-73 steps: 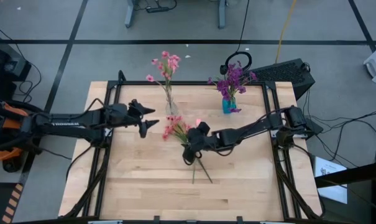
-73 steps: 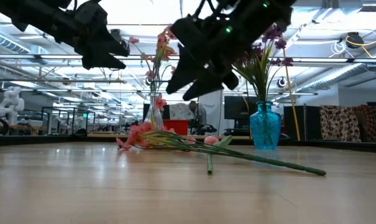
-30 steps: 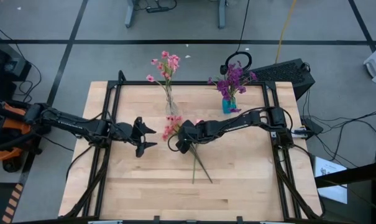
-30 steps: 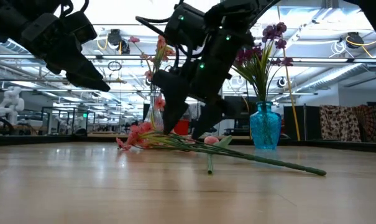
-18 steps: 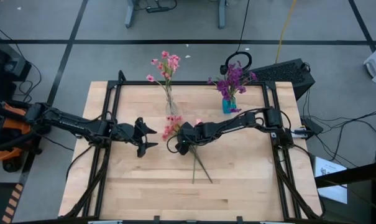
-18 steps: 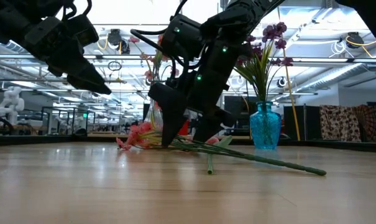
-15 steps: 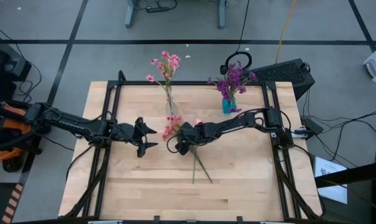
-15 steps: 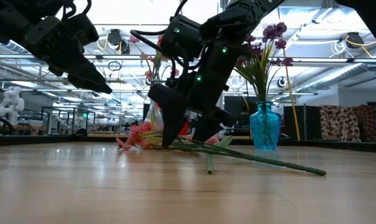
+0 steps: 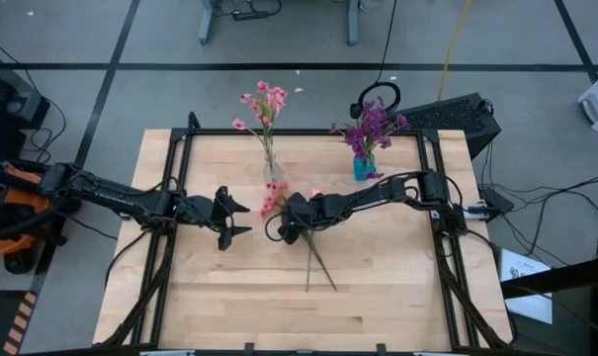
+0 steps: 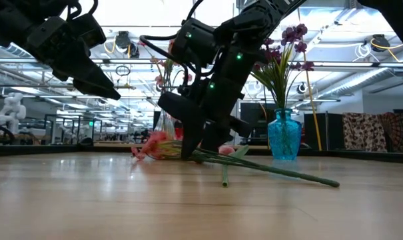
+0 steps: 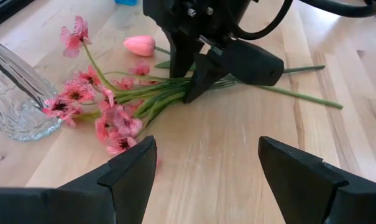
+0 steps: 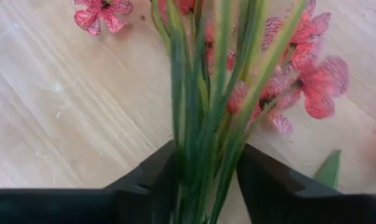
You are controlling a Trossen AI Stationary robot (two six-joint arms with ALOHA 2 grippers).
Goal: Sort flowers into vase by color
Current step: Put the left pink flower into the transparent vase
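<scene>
A pink-blossomed spray (image 9: 273,204) lies on the table in front of the clear glass vase (image 9: 271,169), its green stems (image 9: 318,263) trailing toward the near edge. A pink tulip bud (image 11: 140,45) lies beside it. My right gripper (image 9: 291,230) is down on the spray's stems, shut on them. My left gripper (image 9: 241,219) hangs open above the table, left of the spray, with nothing between its fingers. More pink flowers stand in the clear vase, and purple ones in the blue vase (image 9: 363,166). My right gripper pinches the spray's bundled green stems (image 12: 203,134) between its two fingers, just below the blossoms. The fingers (image 11: 203,78) slant down from above and lie across the stems. The spray lies on the table, blossoms (image 10: 151,145) on one side of the fingers and long stems (image 10: 281,171) on the other.
The blue vase (image 10: 284,137) stands at the far right of the table, the clear vase (image 11: 13,93) at the far middle, close to the blossoms. Black frame rails (image 9: 170,168) run along the table's sides. Bare wood (image 9: 239,287) lies toward the near edge.
My right gripper has sunk a little onto the stems and shut on them. The stems are gathered together between its fingers, and the spray has slid slightly along the table.
</scene>
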